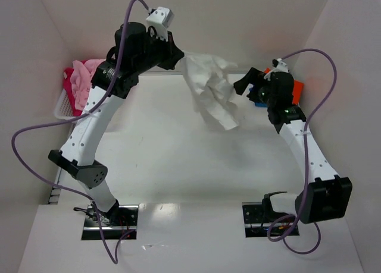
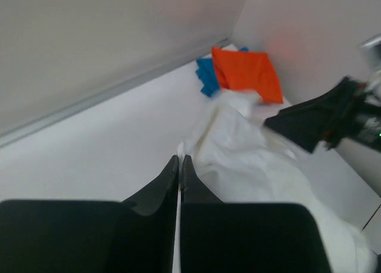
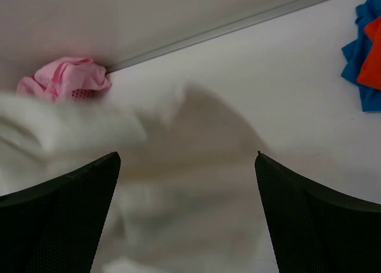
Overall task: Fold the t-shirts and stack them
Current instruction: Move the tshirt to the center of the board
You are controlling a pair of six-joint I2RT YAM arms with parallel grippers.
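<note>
Holding the cream-white t-shirt (image 1: pixel 214 94) aloft near twelve o'clock, pinched in the left gripper (image 1: pixel 181 57), with the right gripper (image 1: pixel 245 82) spread wide at its three o'clock. Likely the spreading-out step; next calls for closing on a free edge, then laying flat.

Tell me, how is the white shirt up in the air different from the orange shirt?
The cream-white cloth t-shirt hangs crumpled from the shut left claw; the orange cloth t-shirt lies folded flat. The cream-white one is over the middle of the white table; the orange one rests on a blue cloth t-shirt in the far right corner. Both are soft, plain-coloured shirts.
</note>
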